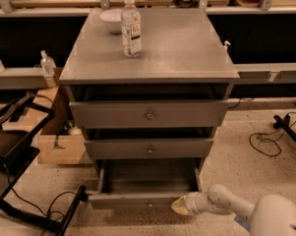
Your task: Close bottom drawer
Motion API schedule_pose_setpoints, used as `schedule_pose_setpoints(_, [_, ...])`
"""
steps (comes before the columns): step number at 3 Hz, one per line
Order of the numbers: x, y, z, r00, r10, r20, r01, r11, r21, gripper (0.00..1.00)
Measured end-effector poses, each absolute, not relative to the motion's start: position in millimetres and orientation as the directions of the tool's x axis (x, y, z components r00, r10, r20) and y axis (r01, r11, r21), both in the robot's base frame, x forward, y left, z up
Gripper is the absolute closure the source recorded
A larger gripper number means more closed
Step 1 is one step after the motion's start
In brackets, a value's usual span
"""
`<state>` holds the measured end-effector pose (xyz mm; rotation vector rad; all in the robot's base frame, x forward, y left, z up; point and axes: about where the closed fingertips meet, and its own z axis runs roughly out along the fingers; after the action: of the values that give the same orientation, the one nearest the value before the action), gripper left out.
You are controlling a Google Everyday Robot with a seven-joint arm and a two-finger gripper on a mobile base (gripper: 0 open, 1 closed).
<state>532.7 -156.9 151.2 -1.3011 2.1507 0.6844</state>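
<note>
The bottom drawer (137, 199) is the lowest of three grey drawers and stands pulled out, its plain grey inside showing. Its flat front faces me near the bottom of the view, with a small knob (148, 205) at its middle. My gripper (179, 206) is at the right end of that front, its pale tip against or just before the front panel. The white arm (236, 208) comes in from the lower right. The two drawers above, the middle drawer (148, 148) and the top drawer (148, 113), stand slightly open.
A water bottle (131, 27) and a white bowl (110, 19) stand on the cabinet top (177, 48). A cardboard box (59, 141) and black chair frame (19, 181) are at left. Cables (265, 141) lie on the floor at right.
</note>
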Motion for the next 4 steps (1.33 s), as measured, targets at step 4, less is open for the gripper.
schedule_pose_setpoints(4, [571,-163,142,-0.405,-0.639,-0.654,-0.899,0.408,0.158,1.0])
